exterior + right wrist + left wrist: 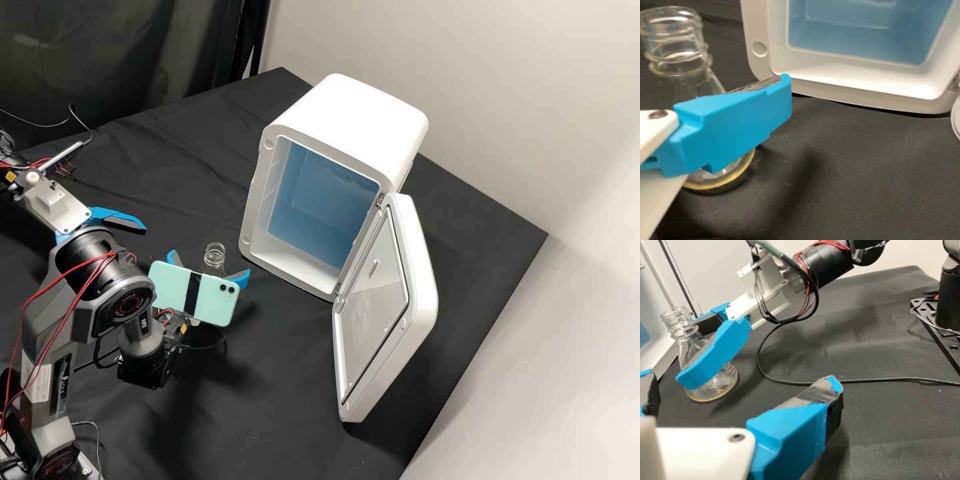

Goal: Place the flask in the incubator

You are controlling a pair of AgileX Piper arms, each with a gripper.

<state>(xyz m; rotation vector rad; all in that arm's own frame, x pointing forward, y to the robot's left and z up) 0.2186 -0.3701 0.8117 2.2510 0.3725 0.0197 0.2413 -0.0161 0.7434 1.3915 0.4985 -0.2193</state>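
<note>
Flask being straddled on table by right gripper (spread, nothing clamped) | left gripper being held wide open, empty

A black cloth covers the bench. A dark curtain hangs behind it at eleven o'clock, a pale wall at one o'clock. A thin black cable lies across the cloth.

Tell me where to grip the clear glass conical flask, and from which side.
Grip the clear glass conical flask at its narrow neck, just under the threaded rim, probably coming level from the side away from the white incubator: it stands upright, and the sloping body could slip.
</note>
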